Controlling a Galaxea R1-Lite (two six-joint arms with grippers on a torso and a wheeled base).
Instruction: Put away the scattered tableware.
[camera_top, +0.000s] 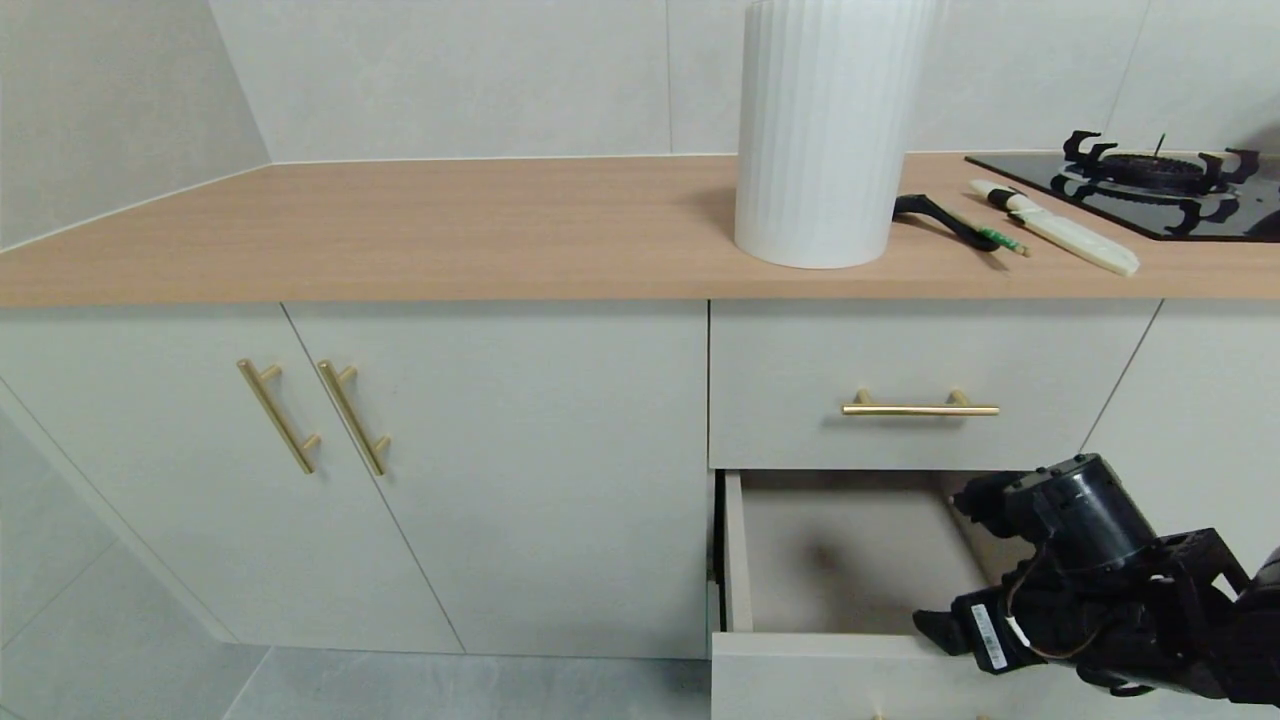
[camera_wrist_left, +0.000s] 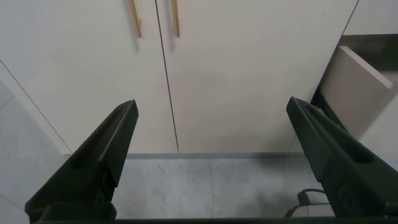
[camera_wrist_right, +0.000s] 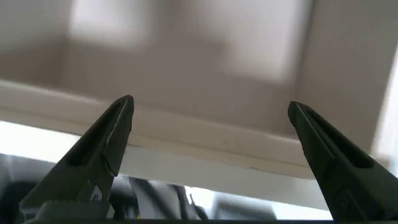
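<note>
Head view has the tableware on the bench (camera_top: 450, 230), beside the white ribbed canister (camera_top: 820, 130): a black-handled utensil (camera_top: 945, 218), a green-tipped stick (camera_top: 1003, 240) and what looks like a sheathed knife (camera_top: 1060, 228), lying close together. The right hand (camera_wrist_right: 211, 143), fingers spread and empty, hangs at the front edge of the open lower drawer (camera_top: 840, 570). The left hand (camera_wrist_left: 211, 143) is spread too, low before the cupboard doors (camera_wrist_left: 236, 74). The drawer is only partly open. Pull it further open, then take one piece by its handle.

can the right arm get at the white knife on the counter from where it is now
Probably yes, once it lifts. The right hand hangs open at the open drawer, below the counter. The knife lies uncovered near the counter's front edge on that same side, with the white container to its left.
</note>
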